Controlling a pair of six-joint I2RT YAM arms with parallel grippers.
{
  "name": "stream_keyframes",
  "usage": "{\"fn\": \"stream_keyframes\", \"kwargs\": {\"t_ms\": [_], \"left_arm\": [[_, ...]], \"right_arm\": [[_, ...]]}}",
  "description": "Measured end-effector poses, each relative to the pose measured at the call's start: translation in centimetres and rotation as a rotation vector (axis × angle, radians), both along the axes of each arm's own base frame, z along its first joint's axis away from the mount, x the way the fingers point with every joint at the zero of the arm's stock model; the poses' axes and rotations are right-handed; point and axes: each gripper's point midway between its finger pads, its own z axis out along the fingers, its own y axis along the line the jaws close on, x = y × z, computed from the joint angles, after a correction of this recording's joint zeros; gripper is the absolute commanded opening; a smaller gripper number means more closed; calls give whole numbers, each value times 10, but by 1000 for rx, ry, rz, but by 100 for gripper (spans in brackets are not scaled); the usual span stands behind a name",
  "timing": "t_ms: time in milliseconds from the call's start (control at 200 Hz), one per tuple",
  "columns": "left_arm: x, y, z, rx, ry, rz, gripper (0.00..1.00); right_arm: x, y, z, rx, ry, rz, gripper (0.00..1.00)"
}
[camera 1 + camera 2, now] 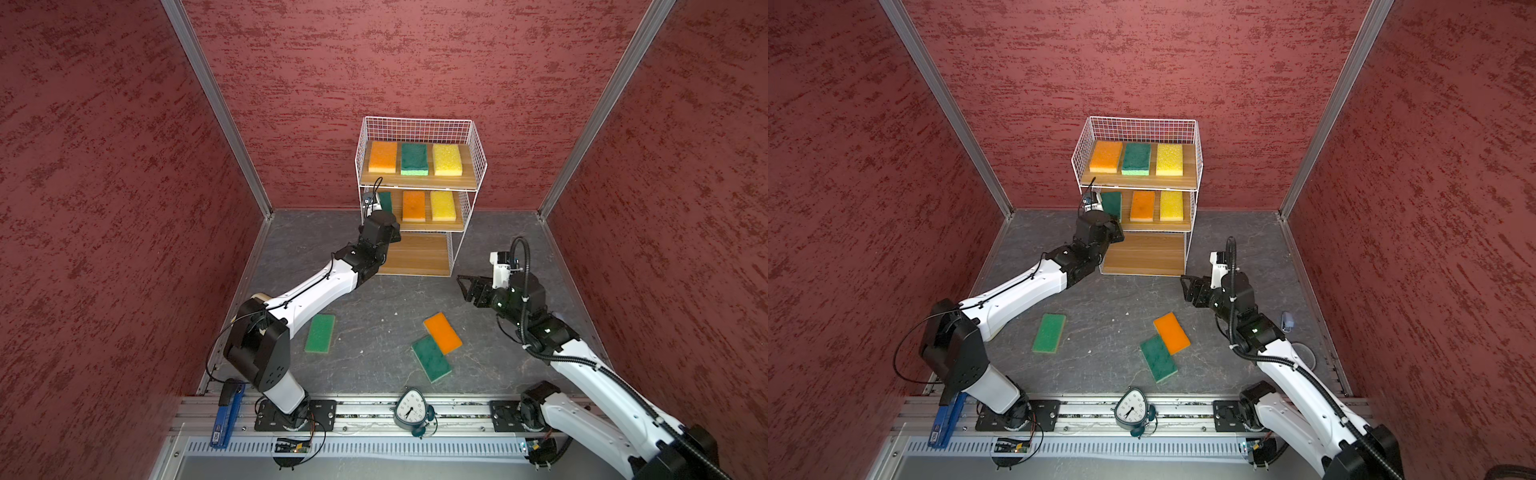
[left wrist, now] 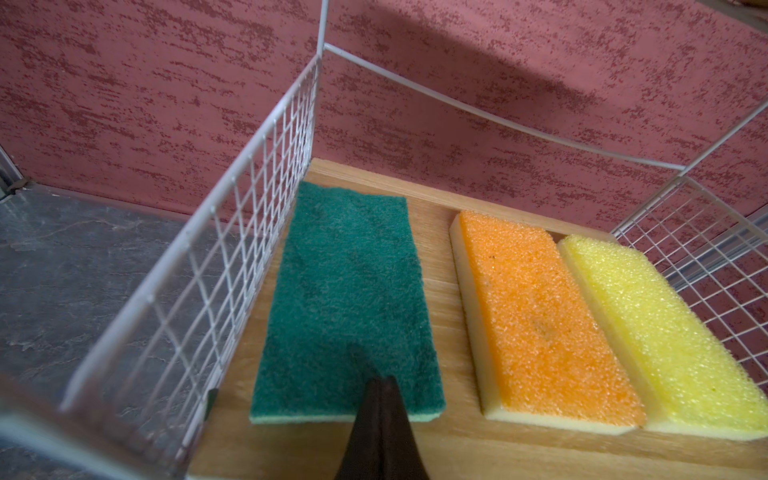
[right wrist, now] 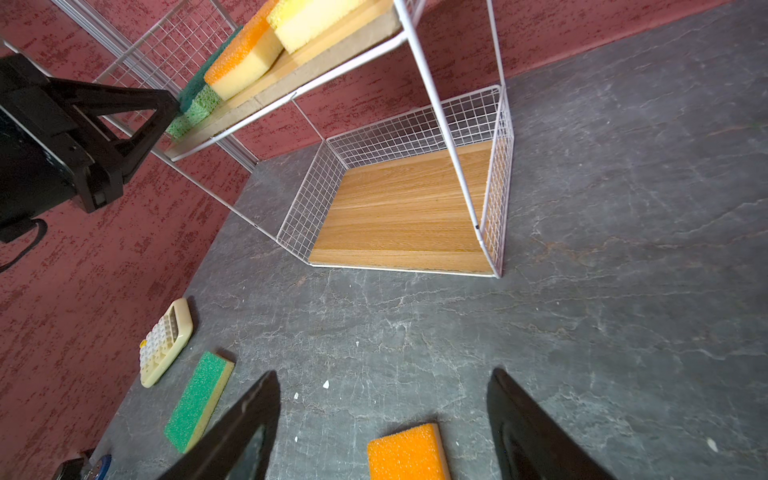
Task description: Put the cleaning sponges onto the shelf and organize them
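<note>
Left wrist view shows closed left jaws above green sponge on shelf.

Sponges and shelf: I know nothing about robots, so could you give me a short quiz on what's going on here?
1. How many sponges lie on the table, off the shelf?
2. True or false: the shelf's bottom board holds a yellow sponge.
3. Which gripper is open? A) left gripper B) right gripper C) both

Key:
1. Three: a green sponge, an orange sponge and a second green sponge.
2. False: the bottom board is bare.
3. B
</note>
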Motion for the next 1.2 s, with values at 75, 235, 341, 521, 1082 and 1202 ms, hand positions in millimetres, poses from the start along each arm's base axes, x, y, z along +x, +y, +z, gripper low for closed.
{"fn": "stream_keyframes", "kwargs": {"t_ms": [75,235,341,521,1082,1202], "left_arm": [[1,-1,0,-1,-1,0,3],[1,0,1,-2,-4,4,3],[1,0,1,-1,-4,5,3],[2,2,1,1,-5,13,3],[3,7,1,7,-8,36,4],[3,7,1,7,-8,37,4]], "right_arm": [[0,0,0,0,0,0,79],[0,0,-1,0,1,0,79],[0,0,-1,-1,2,0,79],[0,0,-2,-1,3,0,79],[0,0,-2,-1,2,0,79],[0,0,-2,-1,2,0,79]]}}
